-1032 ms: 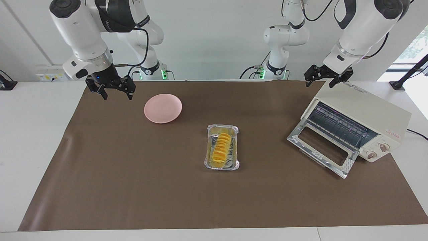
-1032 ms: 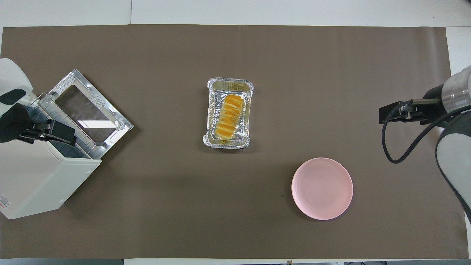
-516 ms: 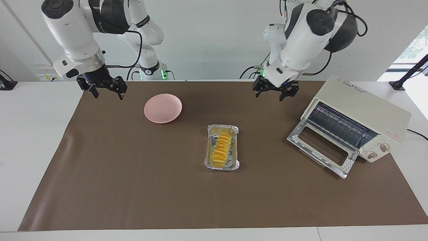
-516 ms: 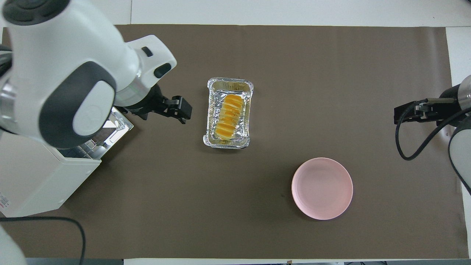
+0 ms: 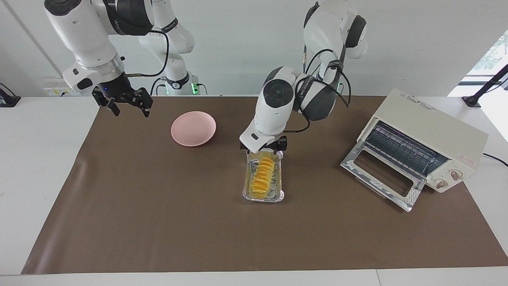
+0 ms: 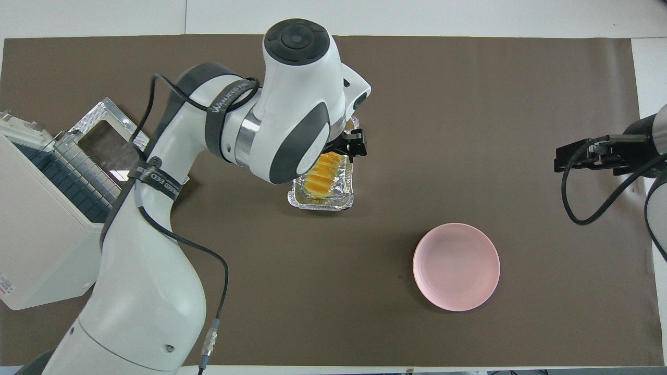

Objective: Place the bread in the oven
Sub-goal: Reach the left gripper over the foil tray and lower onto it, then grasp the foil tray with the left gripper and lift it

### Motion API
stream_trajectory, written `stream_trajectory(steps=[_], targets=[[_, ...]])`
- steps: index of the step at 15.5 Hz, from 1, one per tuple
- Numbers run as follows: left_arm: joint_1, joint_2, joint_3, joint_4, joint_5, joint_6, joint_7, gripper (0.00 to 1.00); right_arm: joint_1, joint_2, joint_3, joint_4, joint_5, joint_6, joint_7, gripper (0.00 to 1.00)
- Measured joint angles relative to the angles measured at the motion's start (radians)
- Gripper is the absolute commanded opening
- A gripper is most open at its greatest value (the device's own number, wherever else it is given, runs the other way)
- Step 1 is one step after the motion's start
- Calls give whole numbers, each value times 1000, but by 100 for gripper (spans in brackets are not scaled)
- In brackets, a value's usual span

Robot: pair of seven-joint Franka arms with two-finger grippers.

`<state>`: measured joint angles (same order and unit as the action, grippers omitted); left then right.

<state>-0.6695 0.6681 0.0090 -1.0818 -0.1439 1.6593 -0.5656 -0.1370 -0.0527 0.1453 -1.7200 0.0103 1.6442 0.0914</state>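
A second ago the left tool (image 5: 263, 151) hung over the oven's top; now it is over the bread tray's (image 5: 263, 174) middle, fingers apart and empty, the arm bent over the mid-desk (image 5: 158, 206). The right tool (image 5: 126, 104), fingers apart, waits over the mat's side, barely shifted. The bread sits mid-desk, farther from the robots than the pink plate (image 5: 193, 128). The oven (image 5: 428, 141) stands door-open toward the left arm's end.
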Motion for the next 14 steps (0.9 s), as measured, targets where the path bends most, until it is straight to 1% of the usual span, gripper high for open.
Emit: stream_trajectory(steps=[3, 5, 7, 10, 14], targets=[[-47, 54, 13, -2, 0, 106, -67, 100, 0, 0, 0, 0, 0, -1, 0, 100], [-56, 75, 17, -4, 1, 133, -73, 100, 0, 0, 0, 0, 0, -1, 0, 100], [-61, 97, 18, -5, 2, 148, -73, 98, 0, 0, 0, 0, 0, -1, 0, 100], [-64, 113, 18, -5, 2, 163, -74, 74, 0, 0, 0, 0, 0, -1, 0, 100], [-67, 114, 18, -16, 2, 163, -75, 61, 0, 0, 0, 0, 0, -1, 0, 100]])
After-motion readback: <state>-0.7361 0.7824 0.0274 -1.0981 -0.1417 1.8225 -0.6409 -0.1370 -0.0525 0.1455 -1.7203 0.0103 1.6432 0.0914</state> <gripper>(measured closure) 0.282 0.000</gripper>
